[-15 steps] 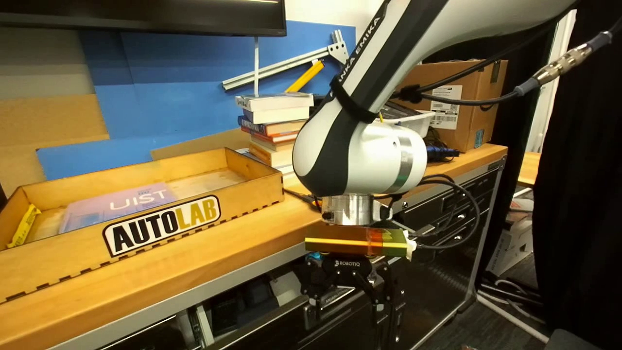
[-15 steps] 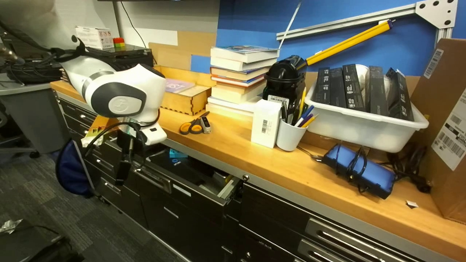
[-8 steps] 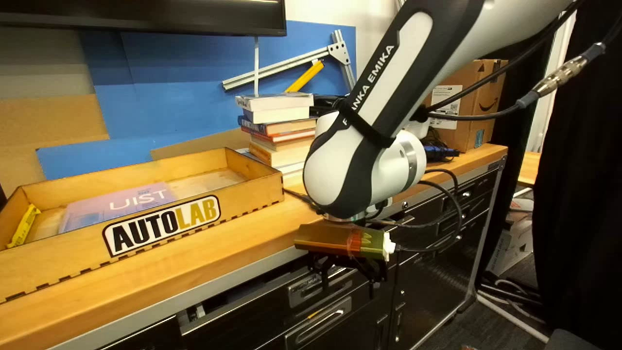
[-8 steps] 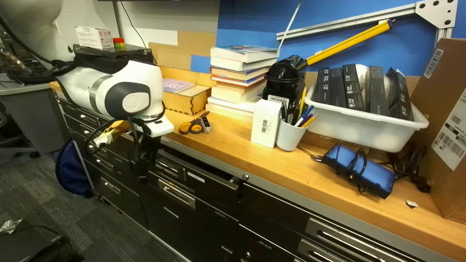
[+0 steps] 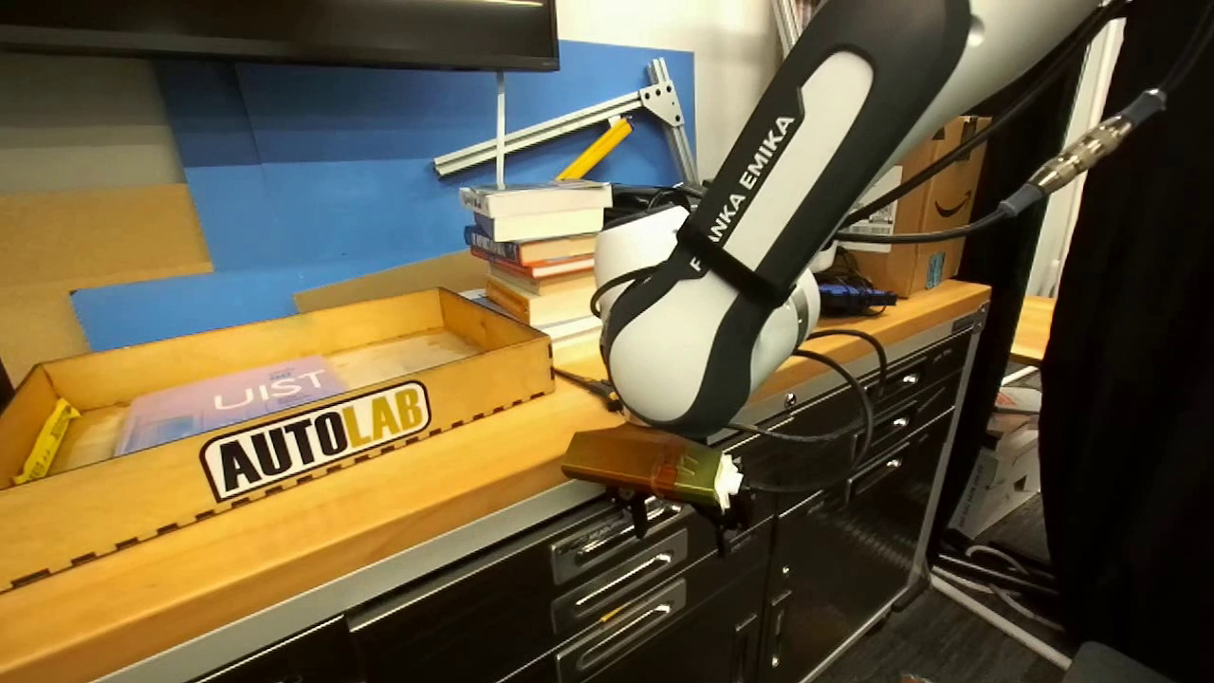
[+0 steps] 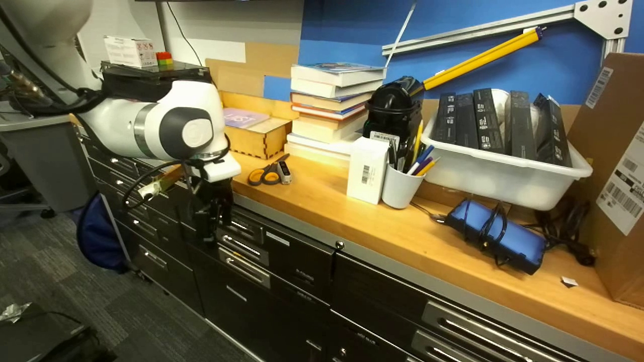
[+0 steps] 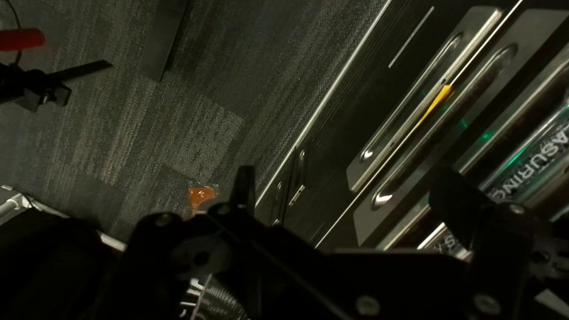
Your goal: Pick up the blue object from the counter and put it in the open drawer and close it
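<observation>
1. In both exterior views the gripper (image 5: 681, 533) hangs in front of the dark cabinet (image 5: 844, 541), lower than the wooden surface (image 5: 455, 474).
2. Its fingers (image 7: 245, 186) are spread well apart; in the wrist view the gap between them shows the cabinet front and a sliver of carpeted floor (image 7: 191, 133).
3. The drawer (image 6: 302, 256) stands closed, its front flush beneath the surface's edge, between 3 and 4 o'clock from the gripper in an exterior view.
4. The light-blue object is hidden in all three views; I cannot tell whether it lies inside the drawer.
5. In the wrist view a lettered label (image 7: 540, 160) shows at 3 o'clock and a yellow strip (image 7: 434, 104) at 2.
6. From the gripper in an exterior view, a wooden tray (image 5: 474, 384) holding a purple booklet (image 5: 228, 403) sits between 9 and 10 o'clock, a stack of books (image 5: 541, 223) at 11.
7. Scissors (image 6: 268, 170) lie between 1 and 2 o'clock from the gripper in an exterior view.
</observation>
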You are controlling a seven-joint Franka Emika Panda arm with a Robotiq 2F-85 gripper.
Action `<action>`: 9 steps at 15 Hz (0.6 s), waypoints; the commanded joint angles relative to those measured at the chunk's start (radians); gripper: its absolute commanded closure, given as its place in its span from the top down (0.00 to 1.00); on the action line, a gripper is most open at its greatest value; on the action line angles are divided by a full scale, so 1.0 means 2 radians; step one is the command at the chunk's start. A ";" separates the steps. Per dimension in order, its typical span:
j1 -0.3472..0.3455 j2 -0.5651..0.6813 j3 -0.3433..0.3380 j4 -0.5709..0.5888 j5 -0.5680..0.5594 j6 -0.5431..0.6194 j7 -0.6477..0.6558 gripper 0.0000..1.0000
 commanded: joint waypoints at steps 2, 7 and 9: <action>0.013 0.017 -0.012 0.037 -0.049 -0.010 0.060 1.00; -0.004 -0.050 0.024 -0.019 0.017 0.013 -0.019 1.00; -0.001 -0.103 0.042 -0.038 0.042 -0.013 -0.082 1.00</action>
